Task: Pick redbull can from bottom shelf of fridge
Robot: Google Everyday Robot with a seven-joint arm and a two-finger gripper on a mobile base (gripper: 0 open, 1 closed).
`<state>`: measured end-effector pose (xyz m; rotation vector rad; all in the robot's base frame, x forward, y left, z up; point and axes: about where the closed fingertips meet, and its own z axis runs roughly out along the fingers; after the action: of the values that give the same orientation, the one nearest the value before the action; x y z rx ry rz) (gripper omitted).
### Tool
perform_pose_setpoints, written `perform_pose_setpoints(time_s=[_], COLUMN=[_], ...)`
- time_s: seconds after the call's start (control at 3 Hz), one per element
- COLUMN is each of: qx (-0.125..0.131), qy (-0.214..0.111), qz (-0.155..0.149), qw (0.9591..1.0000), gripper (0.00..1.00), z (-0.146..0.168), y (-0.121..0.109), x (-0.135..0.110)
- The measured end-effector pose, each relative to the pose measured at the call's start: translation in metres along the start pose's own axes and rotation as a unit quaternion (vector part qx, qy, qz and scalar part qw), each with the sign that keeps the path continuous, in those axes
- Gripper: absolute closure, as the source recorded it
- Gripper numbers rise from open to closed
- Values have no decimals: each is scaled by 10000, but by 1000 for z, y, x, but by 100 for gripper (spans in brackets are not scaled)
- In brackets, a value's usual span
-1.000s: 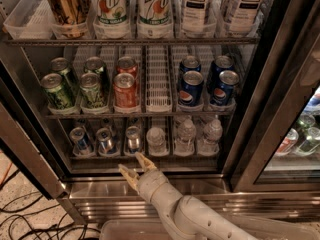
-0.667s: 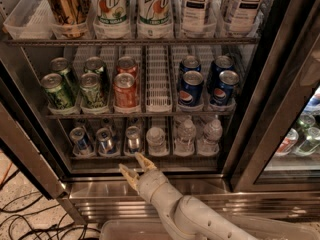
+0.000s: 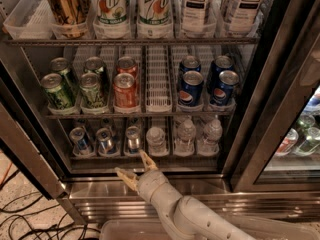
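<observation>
Gripper, tan and two-fingered on a pale grey arm, spread open and empty just below the bottom shelf.

Its fingers stand apart in front of the tall stainless-steel fridge, one tip reaching the front edge of the bottom shelf, a wire rack with clear plastic lane dividers. On that shelf's left lanes stand three slim blue-and-silver cans, upright; the redbull can nearest the gripper is the rightmost, just above the upper finger and untouched. Small clear water bottles fill the shelf's right lanes. Green, red and blue soda cans sit one rack above it.
</observation>
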<state>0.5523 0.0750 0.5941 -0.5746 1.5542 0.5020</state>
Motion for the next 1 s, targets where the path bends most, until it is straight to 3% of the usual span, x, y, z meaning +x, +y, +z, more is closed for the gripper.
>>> perform_pose_setpoints(time_s=[0.33,1.0], qx=[48,239], qy=[-19,-175], qz=[-55,-351], qw=[10000,9989], gripper=[32,28], z=[4,17], y=[-4,-31], x=[-1,-19])
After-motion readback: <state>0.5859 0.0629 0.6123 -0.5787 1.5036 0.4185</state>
